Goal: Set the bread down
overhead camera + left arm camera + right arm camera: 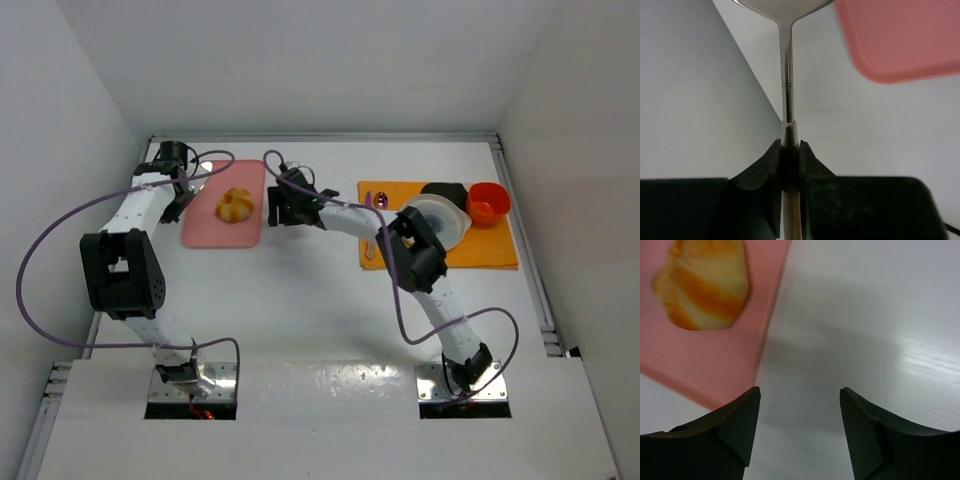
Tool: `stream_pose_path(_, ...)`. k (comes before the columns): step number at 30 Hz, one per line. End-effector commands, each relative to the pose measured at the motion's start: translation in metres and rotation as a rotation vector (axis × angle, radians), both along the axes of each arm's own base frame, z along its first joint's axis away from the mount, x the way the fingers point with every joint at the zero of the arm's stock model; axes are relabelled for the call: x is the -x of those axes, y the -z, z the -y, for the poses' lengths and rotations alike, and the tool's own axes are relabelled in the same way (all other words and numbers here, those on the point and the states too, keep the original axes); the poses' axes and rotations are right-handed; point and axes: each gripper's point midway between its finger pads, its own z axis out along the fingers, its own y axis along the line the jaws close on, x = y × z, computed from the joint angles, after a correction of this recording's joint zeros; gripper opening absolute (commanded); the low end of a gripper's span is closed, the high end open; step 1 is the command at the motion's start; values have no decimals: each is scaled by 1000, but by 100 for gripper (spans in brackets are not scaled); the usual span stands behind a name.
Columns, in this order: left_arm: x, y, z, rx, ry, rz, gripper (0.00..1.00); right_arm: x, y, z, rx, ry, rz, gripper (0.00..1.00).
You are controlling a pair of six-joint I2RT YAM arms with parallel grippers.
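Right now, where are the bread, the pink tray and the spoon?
bread [235,205]: top view, centre of its scored top.
pink tray [222,236]: top view, bare near end.
spoon [786,75]: left wrist view, metal neck.

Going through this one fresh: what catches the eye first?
The yellow bread sits on a pink tray, left of centre in the top view. The left claw is shut on a metal utensil beside the tray, while the right claw stands open and empty just off the tray's right edge.
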Motion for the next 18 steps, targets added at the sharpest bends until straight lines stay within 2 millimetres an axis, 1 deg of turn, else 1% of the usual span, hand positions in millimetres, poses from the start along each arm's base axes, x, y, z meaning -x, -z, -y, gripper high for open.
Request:
stream_pose_path(1, -17, -4, -25, -106, 10, 20, 0, -27, -25, -37, -167, 112, 76, 64)
stream_pose_path(2, -15, 0, -31, -122, 2, -1, 0, -28, -22, -42, -184, 116, 72, 62)
stream_pose_path(3, -15, 7, -33, -129, -2, -24, 0, -26, -17, -48, -188, 114, 72, 61)
stream_pose_path(4, -13, 10, -37, -128, -11, -34, 0, -27, -10, -50, -184, 118, 70, 58)
stream_pose_path(6, -12, 14, -35, -122, 2, -46, 0, -25, -8, -59, -191, 111, 76, 56)
stream_pose_path(7, -13, 19, -34, -111, 7, -55, 0, -25, 0, -57, -180, 115, 68, 56)
stream_pose_path(9, -10, 27, -34, -111, 16, -83, 0, -23, 5, -61, -169, 116, 67, 55)
stream_pose_path(10, -9, 26, -35, -119, 12, -85, 0, -21, 3, -64, -170, 115, 73, 53)
stream_pose_path(11, -6, 33, -37, -130, 17, -115, 0, -20, 15, -61, -140, 127, 66, 50)
stream_pose_path(12, -4, 40, -37, -131, 29, -142, 0, -20, 16, -60, -130, 133, 65, 48)
stream_pose_path(13, -4, 40, -37, -131, 29, -142, 0, -18, 17, -65, -125, 133, 67, 46)
stream_pose_path(14, -4, 40, -37, -134, 37, -146, 0, -19, 24, -58, -91, 159, 67, 43)
stream_pose_path(15, -4, 43, -37, -132, 38, -155, 0, -19, 28, -54, -70, 170, 63, 43)
stream_pose_path(16, -2, 40, -42, -165, 31, -165, 0, -19, 33, -52, -51, 185, 58, 42)
stream_pose_path(17, -1, 42, -44, -181, 37, -186, 0, -19, 35, -54, -42, 197, 62, 40)
stream_pose_path(18, 0, 41, -46, -198, 40, -194, 0, -21, 35, -55, -40, 200, 64, 40)
